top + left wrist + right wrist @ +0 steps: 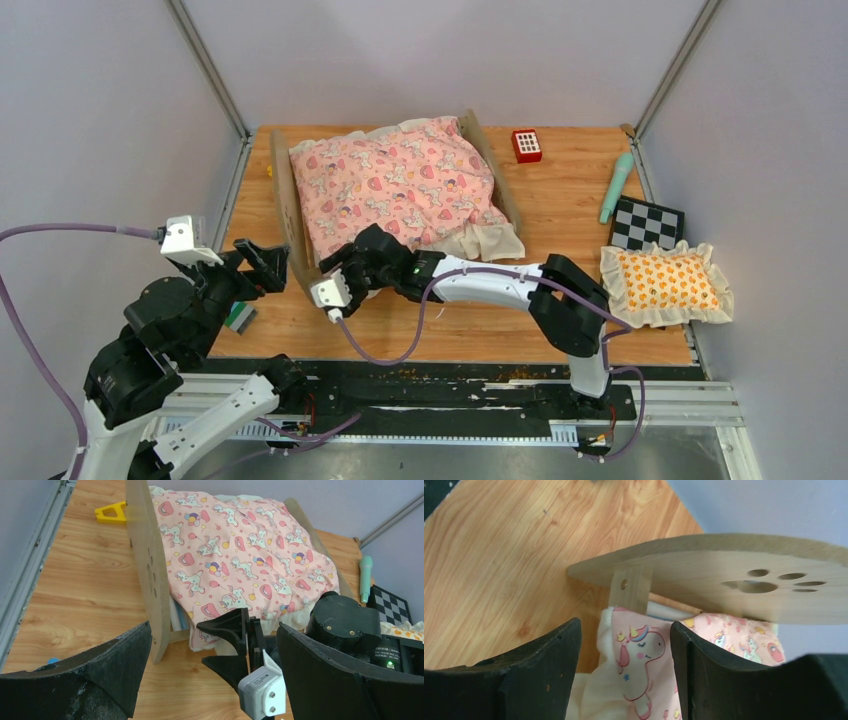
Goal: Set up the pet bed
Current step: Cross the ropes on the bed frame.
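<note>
One pet bed (145,580) under one quilt (400,185), one pillow (665,282); left gripper (213,630) spread wide, right gripper (625,627) parted astride quilt corner

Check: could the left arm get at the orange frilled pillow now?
Probably not. The pillow lies at the table's far right edge, and the right arm stretches across the space between; the left tool is by the pet bed.

The pet bed (289,212) is set at the back left of the table (560,220), with the quilt (400,185) laid on it. The pillow (665,283) is placed well to its right, just before a board (648,222).
</note>
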Robot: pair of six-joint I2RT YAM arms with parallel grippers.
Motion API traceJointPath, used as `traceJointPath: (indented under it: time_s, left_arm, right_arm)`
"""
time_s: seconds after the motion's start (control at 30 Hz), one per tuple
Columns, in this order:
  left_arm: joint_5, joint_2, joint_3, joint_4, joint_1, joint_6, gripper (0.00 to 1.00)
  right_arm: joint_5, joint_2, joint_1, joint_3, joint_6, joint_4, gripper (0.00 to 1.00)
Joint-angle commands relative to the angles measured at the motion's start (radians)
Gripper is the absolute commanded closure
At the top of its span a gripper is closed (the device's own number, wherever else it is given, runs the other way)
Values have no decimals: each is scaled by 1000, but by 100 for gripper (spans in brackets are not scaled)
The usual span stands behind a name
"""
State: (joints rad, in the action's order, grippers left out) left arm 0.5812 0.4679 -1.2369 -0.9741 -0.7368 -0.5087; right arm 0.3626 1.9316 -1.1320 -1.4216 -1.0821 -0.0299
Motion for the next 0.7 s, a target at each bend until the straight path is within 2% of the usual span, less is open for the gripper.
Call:
traceJointPath:
  time_s: [0.0,0.1,0.17,0.27,0.3,0.4,0.67]
  left_arm:
    - [-11,-4,7,8,4,-15,0]
    - [-11,-3,15,14,4,-16,0]
    - [-8,0,17,13,4,-12,0]
    - [-3,-1,16,11,4,-7,0]
    - [-9,-7,17,14,4,0,0]
    - [-6,-28,24,31,4,14,0]
    - [22,-40,51,65,4,85,0]
  right_arm:
    - [-52,25,-5,-42,-30,69,36]
    - [-127,47,-2,-58,-15,56,43]
    - [-177,51,3,-55,34,-28,55]
    - [-178,52,19,-82,150,-84,96]
    - [-150,43,28,-93,191,-84,100]
    - [-50,-7,63,-56,315,-144,100]
    - [125,-104,251,71,848,-405,100]
